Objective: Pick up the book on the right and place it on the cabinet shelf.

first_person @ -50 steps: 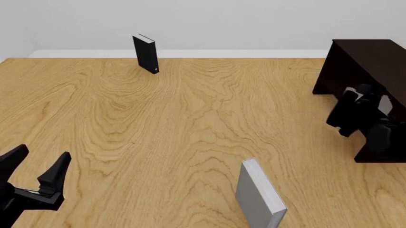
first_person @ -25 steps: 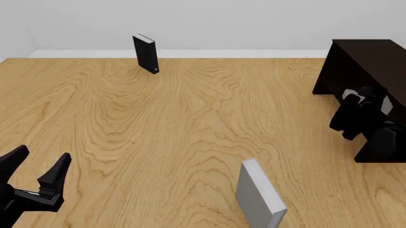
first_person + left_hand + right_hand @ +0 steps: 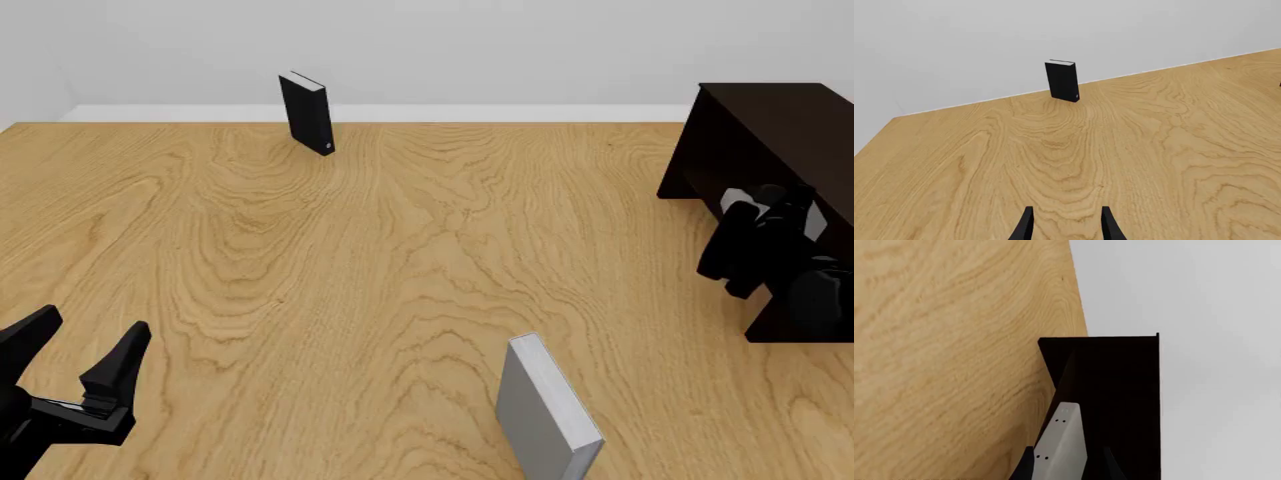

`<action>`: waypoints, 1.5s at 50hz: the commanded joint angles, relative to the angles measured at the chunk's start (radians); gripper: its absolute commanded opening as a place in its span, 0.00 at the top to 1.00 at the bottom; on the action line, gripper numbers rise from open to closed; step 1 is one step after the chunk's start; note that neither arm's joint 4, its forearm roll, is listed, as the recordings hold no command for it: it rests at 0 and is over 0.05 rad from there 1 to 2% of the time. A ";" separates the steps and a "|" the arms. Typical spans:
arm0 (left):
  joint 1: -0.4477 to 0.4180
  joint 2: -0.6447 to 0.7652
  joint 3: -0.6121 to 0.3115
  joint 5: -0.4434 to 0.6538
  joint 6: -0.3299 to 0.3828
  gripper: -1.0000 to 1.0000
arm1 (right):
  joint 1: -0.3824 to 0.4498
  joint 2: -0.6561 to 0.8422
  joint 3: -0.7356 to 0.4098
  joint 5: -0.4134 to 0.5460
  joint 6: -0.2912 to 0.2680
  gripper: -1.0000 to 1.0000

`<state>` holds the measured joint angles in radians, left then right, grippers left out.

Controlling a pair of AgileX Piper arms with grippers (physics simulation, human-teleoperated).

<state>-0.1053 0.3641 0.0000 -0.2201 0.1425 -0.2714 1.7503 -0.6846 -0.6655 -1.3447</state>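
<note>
Right gripper (image 3: 750, 215): has let go of the book (image 3: 1062, 442) at the cabinet shelf (image 3: 787, 300).
Left gripper (image 3: 74, 355): spread, holding nothing, low over the worktop (image 3: 427, 260).
Black book (image 3: 307, 113): upright, far side.

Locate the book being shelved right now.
The light-grey book is let go, between the right pincer's open fingers, at the front view's right edge, against the open front of the dark cabinet.
</note>
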 commanded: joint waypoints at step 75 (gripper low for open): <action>0.019 -0.029 0.000 0.023 0.016 0.00 | 0.153 -0.050 -0.039 0.053 0.042 0.00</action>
<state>-0.0877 0.3434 0.0000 -0.2024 0.1551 -0.1474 1.7248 -0.7448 -0.5905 -1.3116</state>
